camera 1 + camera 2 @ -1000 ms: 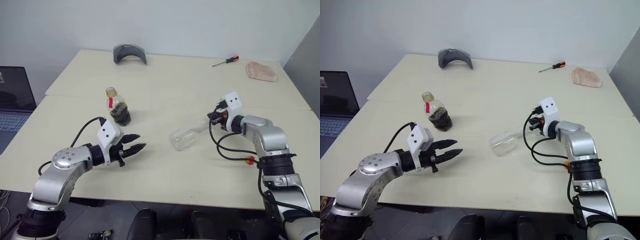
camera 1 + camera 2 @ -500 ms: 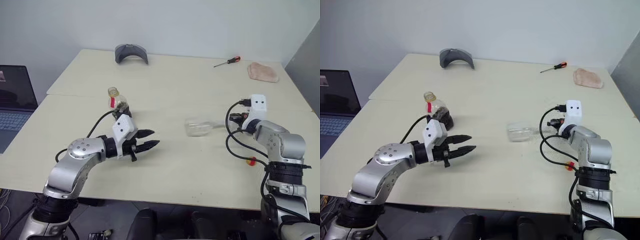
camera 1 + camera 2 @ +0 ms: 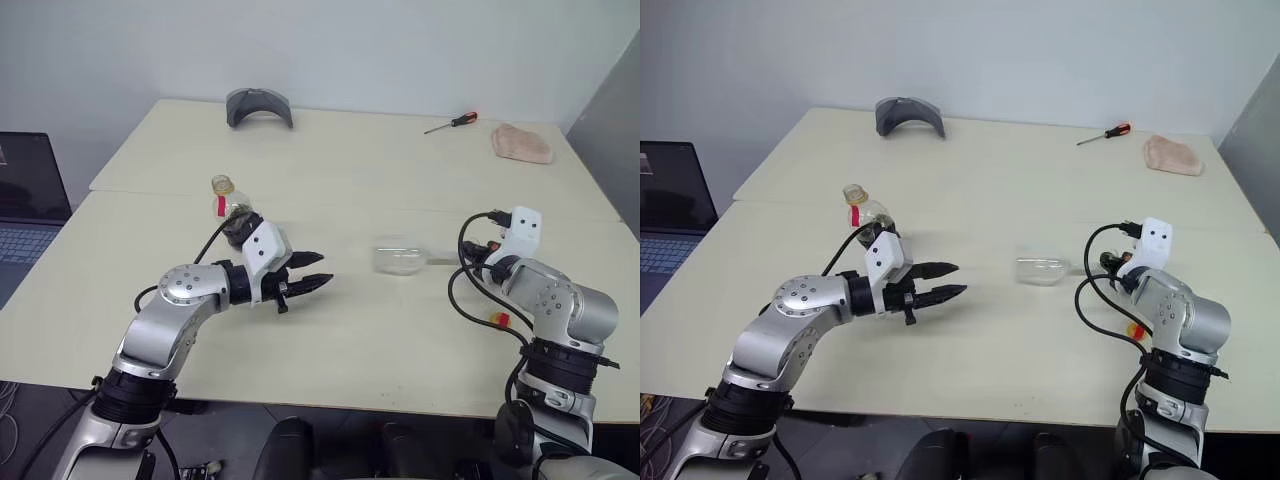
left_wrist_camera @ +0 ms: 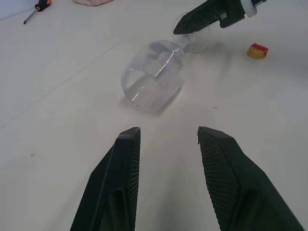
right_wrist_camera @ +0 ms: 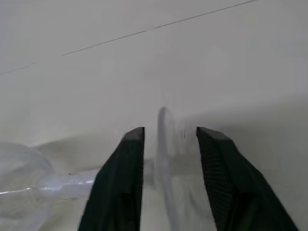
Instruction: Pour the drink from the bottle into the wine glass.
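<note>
The wine glass (image 3: 400, 258) lies on its side mid-table, bowl toward my left arm, foot toward my right. My right gripper (image 5: 171, 130) is open, its fingers either side of the glass's round foot (image 5: 163, 144) with gaps on both sides. My left gripper (image 3: 320, 270) hovers open left of the glass, pointing at the bowl (image 4: 154, 82) and apart from it. The bottle (image 3: 228, 203) stands uncapped behind my left wrist. Its lower part, where the drink would be, is hidden. Its yellow-and-red cap (image 3: 499, 319) lies by my right arm.
A grey curved object (image 3: 259, 105) sits at the far edge. A screwdriver (image 3: 452, 122) and a beige cloth (image 3: 521, 143) lie at the far right. A laptop (image 3: 25, 210) stands off the table's left side. A seam (image 3: 350, 208) runs across the table.
My right gripper carried the glass to the right, laid it flat and opened. My left gripper moved right toward the glass, now covering the bottle's lower part.
</note>
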